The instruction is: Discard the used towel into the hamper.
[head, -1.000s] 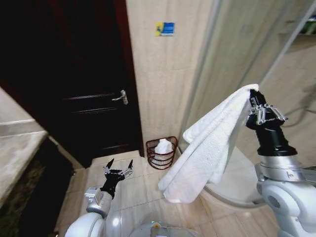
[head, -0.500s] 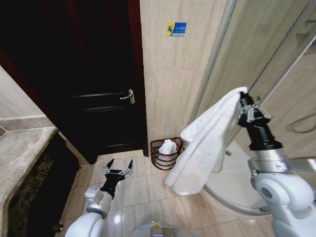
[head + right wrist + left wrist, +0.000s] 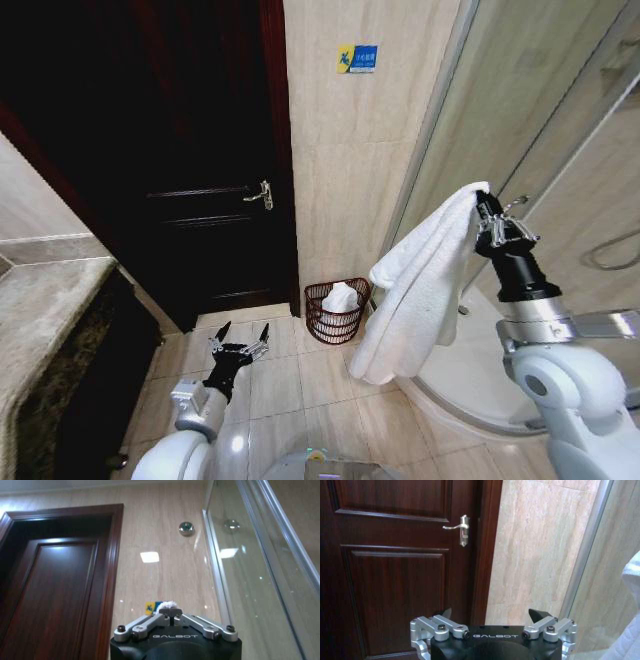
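Nearest the camera, the left gripper hangs low over the tiled floor with its fingers spread apart and nothing between them. Higher and to the right, the right gripper is raised and clenched on one edge of the white towel, which drapes down from the pinch in a long fold (its lower end hangs free above the floor). Beyond both, the hamper stands on the floor against the beige wall, between the dark wooden door and the glass shower enclosure; something white already lies inside it. The towel is still outside the hamper.
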Available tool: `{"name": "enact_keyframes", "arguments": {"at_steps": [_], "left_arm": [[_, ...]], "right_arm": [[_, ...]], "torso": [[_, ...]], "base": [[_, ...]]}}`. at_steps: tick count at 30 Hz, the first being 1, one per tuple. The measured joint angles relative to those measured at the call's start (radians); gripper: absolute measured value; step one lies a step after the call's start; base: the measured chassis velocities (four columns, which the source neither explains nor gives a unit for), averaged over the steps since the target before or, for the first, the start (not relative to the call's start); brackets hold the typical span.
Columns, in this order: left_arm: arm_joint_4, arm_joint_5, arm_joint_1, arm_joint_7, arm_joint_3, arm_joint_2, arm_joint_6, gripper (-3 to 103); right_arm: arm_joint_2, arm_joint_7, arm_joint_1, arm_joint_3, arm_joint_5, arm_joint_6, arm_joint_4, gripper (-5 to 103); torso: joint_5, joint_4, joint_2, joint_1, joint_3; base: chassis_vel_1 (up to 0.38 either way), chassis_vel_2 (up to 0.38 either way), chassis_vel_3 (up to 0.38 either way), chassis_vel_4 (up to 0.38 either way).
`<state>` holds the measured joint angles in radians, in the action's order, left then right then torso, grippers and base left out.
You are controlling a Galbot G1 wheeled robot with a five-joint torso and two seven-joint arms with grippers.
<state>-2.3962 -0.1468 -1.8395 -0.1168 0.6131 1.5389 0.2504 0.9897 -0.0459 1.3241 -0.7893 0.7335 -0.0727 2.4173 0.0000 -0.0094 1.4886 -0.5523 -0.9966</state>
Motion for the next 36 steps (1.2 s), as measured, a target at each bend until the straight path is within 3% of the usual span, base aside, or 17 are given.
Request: {"name": "enact_keyframes", "arguments": {"at_steps": [36], "left_arm": [[0.000, 0.000, 0.000, 0.000, 0.000, 0.000, 0.000, 100]], "right_arm": [[0.004, 0.028, 0.047, -0.006, -0.032, -0.010, 0.084, 0]], "torso": [[0.0000, 0.0000, 0.000, 0.000, 0.000]], "base": [[-0.008, 0.007, 0.007, -0.008]]}}
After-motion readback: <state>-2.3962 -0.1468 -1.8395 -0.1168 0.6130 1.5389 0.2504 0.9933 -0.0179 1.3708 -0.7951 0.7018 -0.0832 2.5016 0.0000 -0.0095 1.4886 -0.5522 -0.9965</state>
